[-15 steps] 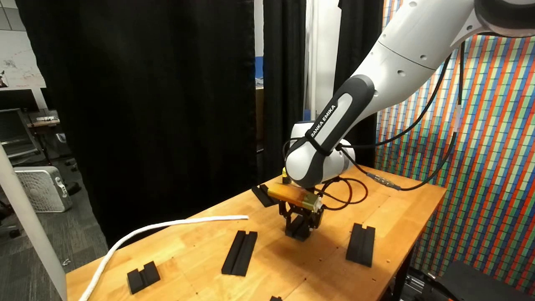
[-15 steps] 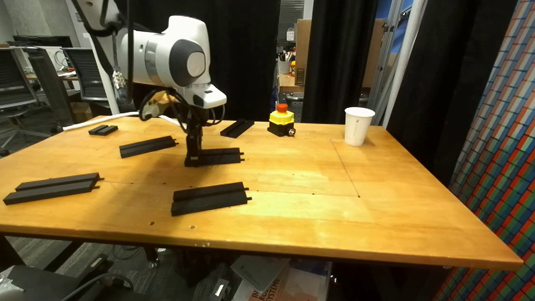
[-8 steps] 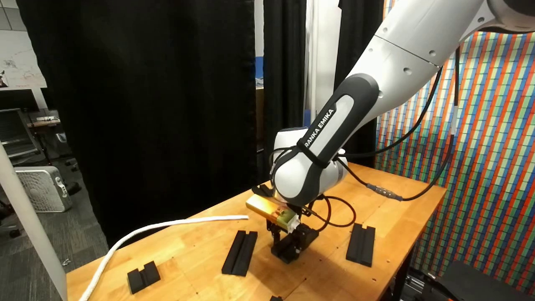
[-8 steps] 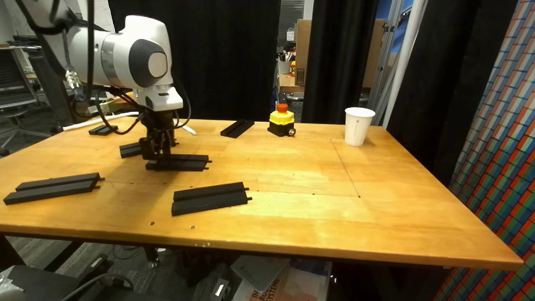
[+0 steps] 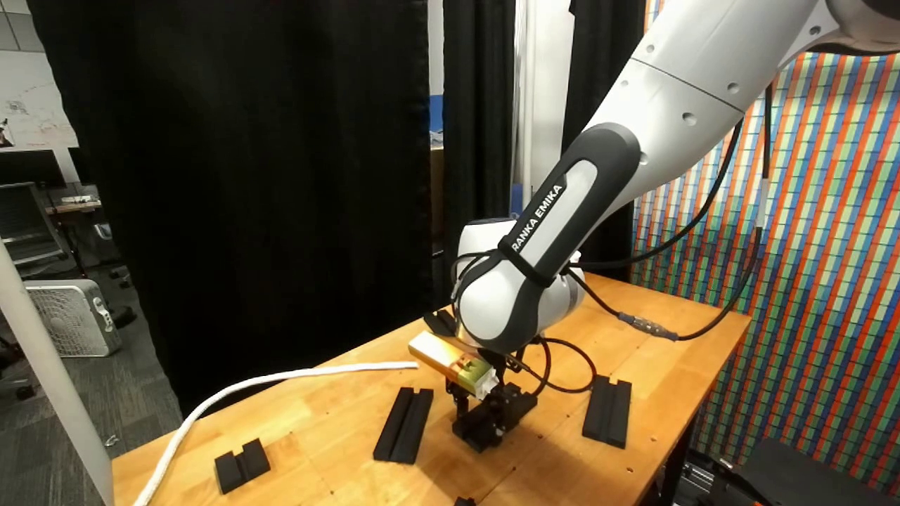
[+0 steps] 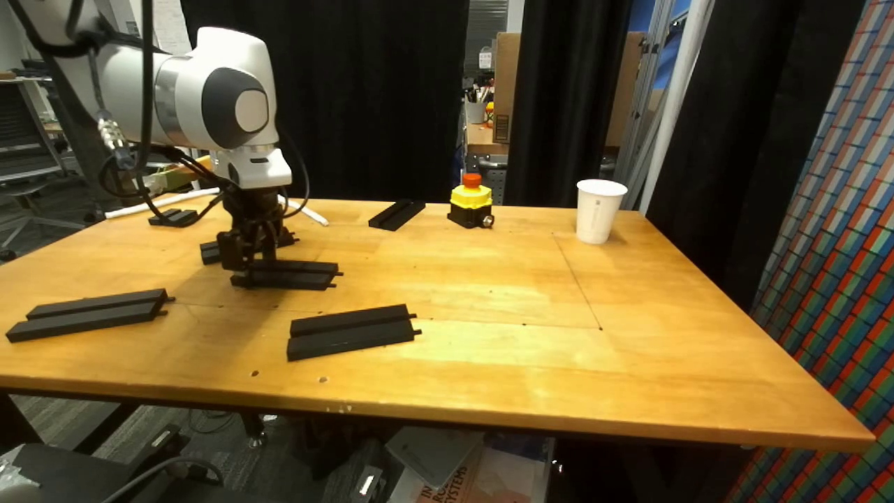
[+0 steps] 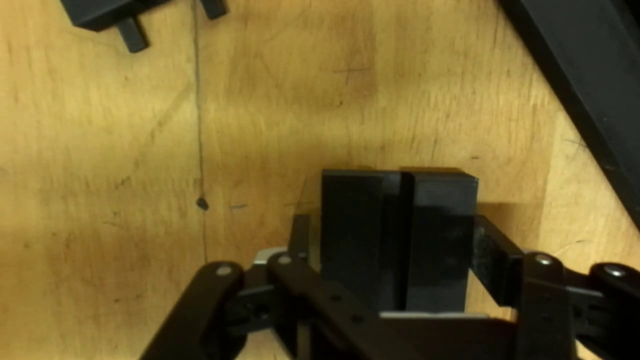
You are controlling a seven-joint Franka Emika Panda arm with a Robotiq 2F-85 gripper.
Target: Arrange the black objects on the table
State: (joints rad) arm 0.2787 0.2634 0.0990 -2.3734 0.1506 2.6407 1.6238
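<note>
Grooved black bar [image 6: 300, 279] appears flat on tabletop [image 6: 628, 335], between fingers [image 7: 300, 232] of hand [image 7: 390, 237]: no grip, tabletop showing between one finger and bar. Likely release step: spread wider, then rise straight up, lest finger drag bar askew.

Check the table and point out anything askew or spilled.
One black bar near the red-and-yellow button looks askew: in an exterior view it slants more steeply than the nearest bar. No spill shows; the white cup stands upright.
</note>
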